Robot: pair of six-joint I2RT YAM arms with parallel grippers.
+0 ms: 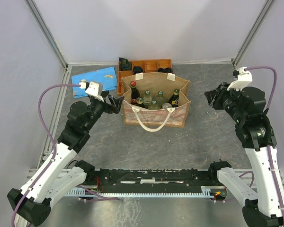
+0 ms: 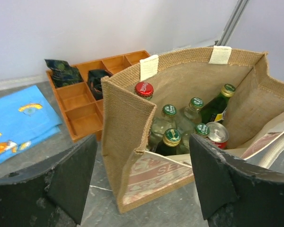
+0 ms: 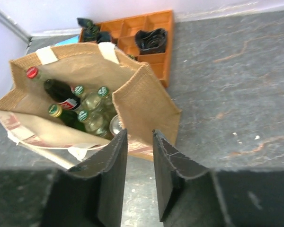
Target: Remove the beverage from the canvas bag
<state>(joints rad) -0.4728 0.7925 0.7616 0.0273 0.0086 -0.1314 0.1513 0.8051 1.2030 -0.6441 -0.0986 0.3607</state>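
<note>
Reaching looks like the step in hand: the canvas bag (image 1: 156, 116) stands upright on the surface (image 1: 199, 142), its bottles (image 2: 169, 110) and a can (image 2: 217, 134) inside, none lifted. The left tool (image 1: 114, 102) hovers wide and empty beside the bag's left wall. The right tool (image 3: 140, 135), narrow and empty, hangs apart. Next, one tool must descend over a bottle neck.

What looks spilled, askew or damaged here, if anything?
Nothing spilled or toppled. The bottles stand inside the canvas bag, whose near wall sags slightly. The left fingers' edges look chipped.
</note>
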